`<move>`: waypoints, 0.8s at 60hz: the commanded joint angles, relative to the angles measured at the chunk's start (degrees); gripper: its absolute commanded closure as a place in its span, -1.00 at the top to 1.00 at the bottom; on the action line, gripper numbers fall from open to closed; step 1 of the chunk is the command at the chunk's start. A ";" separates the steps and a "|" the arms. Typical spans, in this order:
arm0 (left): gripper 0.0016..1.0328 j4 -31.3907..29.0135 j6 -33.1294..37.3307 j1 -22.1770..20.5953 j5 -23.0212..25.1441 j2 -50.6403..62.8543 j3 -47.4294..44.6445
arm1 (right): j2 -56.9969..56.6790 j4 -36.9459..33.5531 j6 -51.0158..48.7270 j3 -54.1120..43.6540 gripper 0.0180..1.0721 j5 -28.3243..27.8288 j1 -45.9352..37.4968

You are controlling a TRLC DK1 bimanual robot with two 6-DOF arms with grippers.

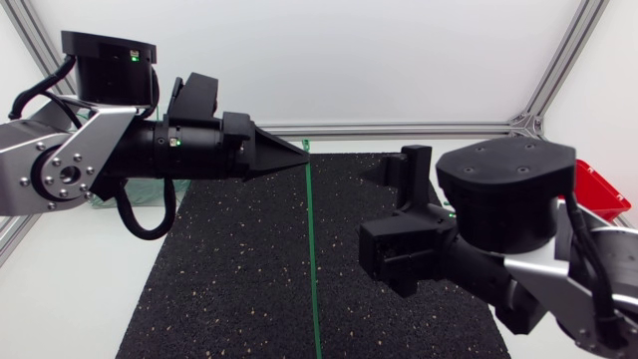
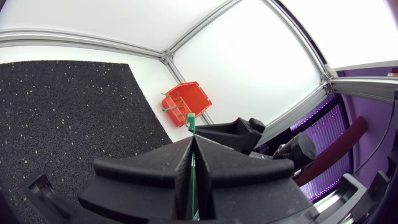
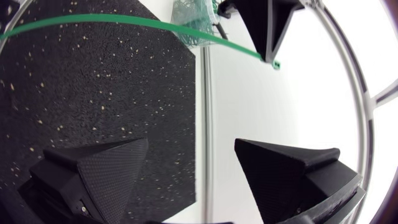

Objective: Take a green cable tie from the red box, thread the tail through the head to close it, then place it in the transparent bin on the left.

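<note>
One green cable tie [image 1: 311, 249] sits clamped in left claw [image 1: 301, 151].

— Do you see the whole red box [image 1: 602, 187]?
— No. The right arm [image 1: 508, 199] covers most of it; only one corner shows. The green cable tie [image 1: 312, 249] leaves the head view at its lower edge, and the left gripper [image 1: 303, 152] hides a part of it.

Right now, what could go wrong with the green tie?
1. The left claw pinches the cable tie only near its head, so the long strip could slip or swing.
2. The right claw is open and not touching the thin tie, so it might miss the tail.
</note>
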 commanded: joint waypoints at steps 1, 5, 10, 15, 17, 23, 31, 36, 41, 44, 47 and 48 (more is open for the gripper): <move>-0.93 -0.48 0.45 0.78 0.87 1.13 2.36 | -0.97 8.94 -15.18 -4.97 0.93 1.11 1.25; -0.93 -1.01 0.45 1.66 1.93 1.48 2.80 | -0.97 16.94 -23.01 -7.79 0.93 0.40 1.69; -0.93 -2.24 0.45 2.71 3.42 2.63 3.77 | -1.41 22.57 -30.57 -11.04 0.93 -2.94 2.74; -0.93 -3.38 0.45 3.85 5.27 3.86 4.82 | -1.67 29.25 -38.74 -14.64 0.93 -7.60 2.92; -0.93 -3.47 0.72 4.03 5.53 3.94 4.91 | -1.76 29.77 -40.41 -15.26 0.93 -8.65 3.01; -0.93 -3.47 1.33 4.03 5.62 4.03 5.09 | -4.22 30.39 -45.60 -17.81 0.93 -14.01 3.53; -0.93 -3.47 1.77 4.47 5.97 5.09 5.79 | -5.45 33.29 -50.25 -20.27 0.93 -22.36 4.06; -0.93 -3.47 1.95 5.08 6.41 5.79 6.05 | -5.72 33.99 -51.04 -21.15 0.93 -27.55 4.06; -0.93 -3.47 2.30 5.26 6.41 5.97 6.05 | -5.63 34.70 -51.75 -21.32 0.93 -29.92 4.24; -0.93 -3.47 2.47 5.35 6.41 5.97 6.05 | -5.63 35.57 -52.45 -21.50 0.93 -32.47 4.32; -0.93 -3.47 2.74 5.44 6.41 5.97 5.88 | -5.63 36.19 -53.59 -22.02 0.93 -34.05 4.32; -0.93 -3.47 2.82 5.44 6.41 5.97 5.88 | -5.63 36.19 -53.68 -22.29 0.93 -34.31 4.32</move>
